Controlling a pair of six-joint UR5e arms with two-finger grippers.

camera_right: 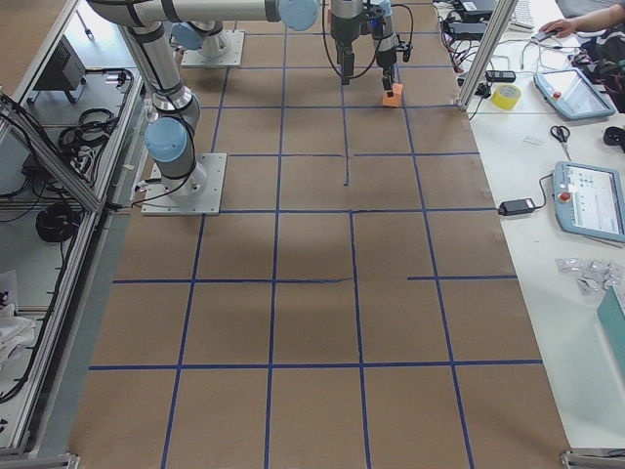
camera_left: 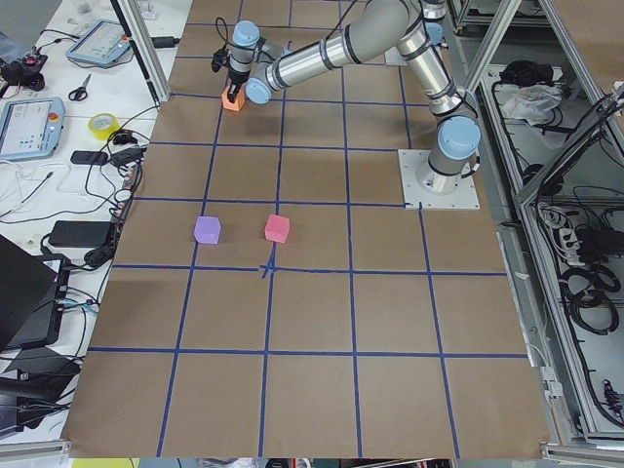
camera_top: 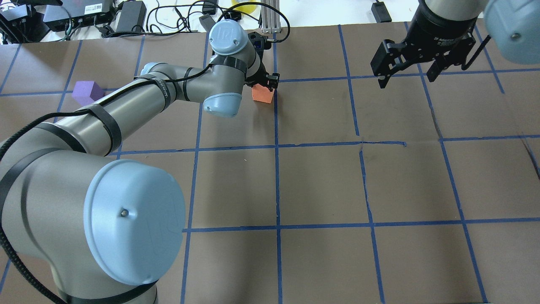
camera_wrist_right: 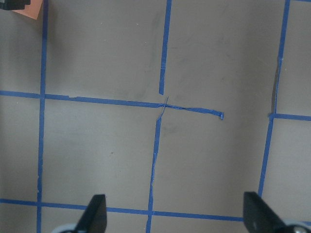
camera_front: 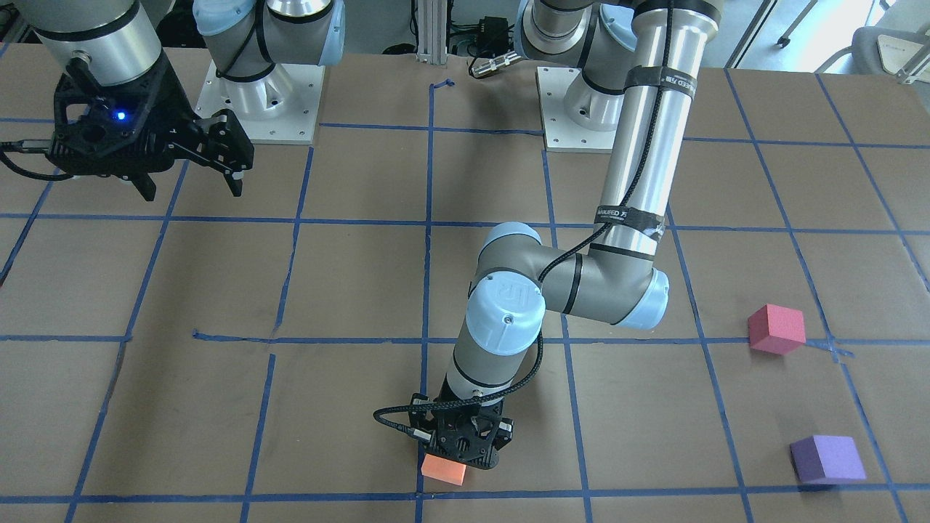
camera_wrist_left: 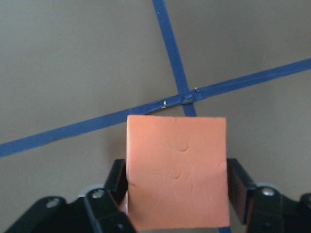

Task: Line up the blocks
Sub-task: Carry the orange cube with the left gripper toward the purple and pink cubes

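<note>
My left gripper [camera_front: 459, 452] is closing on the orange block [camera_front: 443, 468], its fingers on both sides in the left wrist view [camera_wrist_left: 177, 170]. The block is low over the table, beside a tape crossing at the far middle [camera_top: 262, 93]. The pinkish-red block [camera_front: 777, 328] and the purple block [camera_front: 827, 457] lie apart from each other on my left side. The purple block also shows in the overhead view [camera_top: 86, 91]; the pinkish-red one is hidden there behind my left arm. My right gripper [camera_top: 407, 78] is open and empty, high above the table on the right.
The brown table [camera_top: 320, 181] carries a grid of blue tape lines. Cables, power supplies and a metal post [camera_top: 270, 17] lie past the far edge. Both arm base plates [camera_front: 269, 109] sit at the robot's side.
</note>
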